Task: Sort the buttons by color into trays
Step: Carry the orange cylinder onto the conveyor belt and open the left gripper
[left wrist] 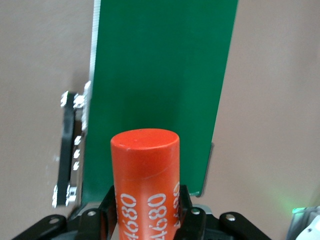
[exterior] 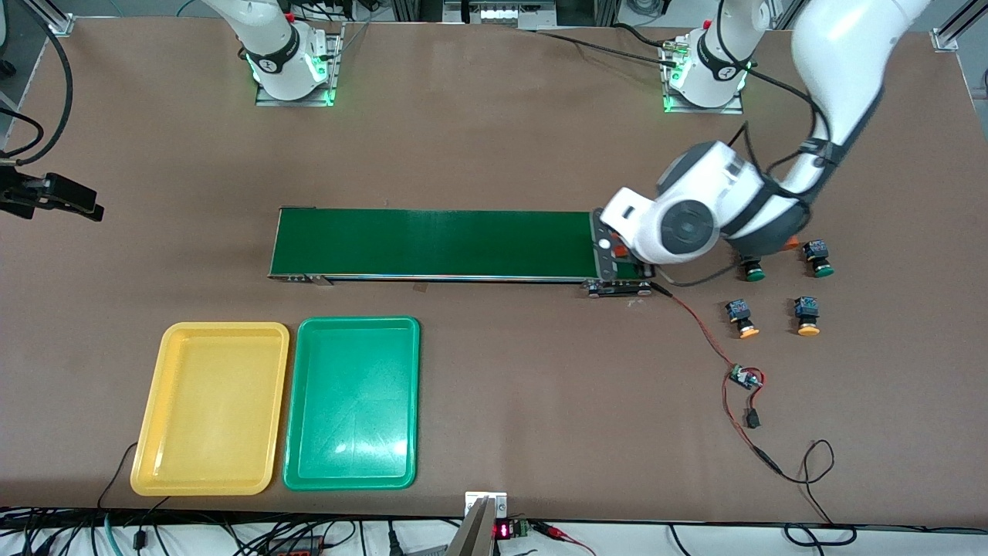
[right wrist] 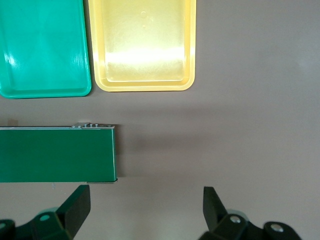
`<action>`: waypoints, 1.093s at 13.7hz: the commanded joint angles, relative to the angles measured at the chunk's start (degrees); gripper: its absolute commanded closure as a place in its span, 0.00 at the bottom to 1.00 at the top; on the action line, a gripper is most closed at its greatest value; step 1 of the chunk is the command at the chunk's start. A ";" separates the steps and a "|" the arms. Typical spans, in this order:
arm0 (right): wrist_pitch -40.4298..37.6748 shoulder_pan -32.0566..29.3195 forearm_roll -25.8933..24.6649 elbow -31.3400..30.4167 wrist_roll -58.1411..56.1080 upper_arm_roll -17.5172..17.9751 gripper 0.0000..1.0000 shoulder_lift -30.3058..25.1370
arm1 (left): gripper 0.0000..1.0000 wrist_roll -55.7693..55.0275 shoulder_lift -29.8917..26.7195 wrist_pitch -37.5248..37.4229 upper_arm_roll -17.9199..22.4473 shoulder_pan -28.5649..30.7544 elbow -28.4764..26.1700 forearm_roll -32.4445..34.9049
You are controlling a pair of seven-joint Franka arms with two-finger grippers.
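Left gripper (left wrist: 145, 220) hidden under own arm in front view, clamped on orange cylinder (left wrist: 145, 175) over conveyor belt (exterior: 436, 243) end. Right gripper (right wrist: 145, 207) waits, fingers wide apart, empty.

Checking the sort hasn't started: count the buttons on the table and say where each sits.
4, all on the table at the left arm's end of the conveyor, none in a tray: green button partly under the arm, green button, orange-yellow button, orange-yellow button. More may hide under the arm.
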 commanded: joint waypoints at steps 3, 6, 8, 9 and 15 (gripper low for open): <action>1.13 -0.34 0.69 -1.29 0.68 0.02 0.00 -1.13 | 0.77 1.69 -1.28 9.85 -0.17 0.04 -7.65 4.11; 1.22 -0.34 0.69 -1.29 0.68 0.02 0.00 -1.13 | 0.57 1.17 -1.02 12.35 -0.09 -0.13 -8.55 4.19; 1.31 -0.34 0.69 -1.29 0.68 0.02 0.00 -1.04 | 0.00 0.99 -1.02 12.17 -0.09 -0.13 -8.55 4.19; 1.31 -0.34 0.69 -1.29 0.68 0.02 0.00 -1.04 | 0.00 0.99 -1.37 11.74 -0.09 0.30 -8.38 4.19; 1.75 -0.34 0.69 -1.29 0.68 0.02 0.00 -1.04 | 0.00 -5.56 -3.66 -0.34 0.00 1.97 0.11 3.93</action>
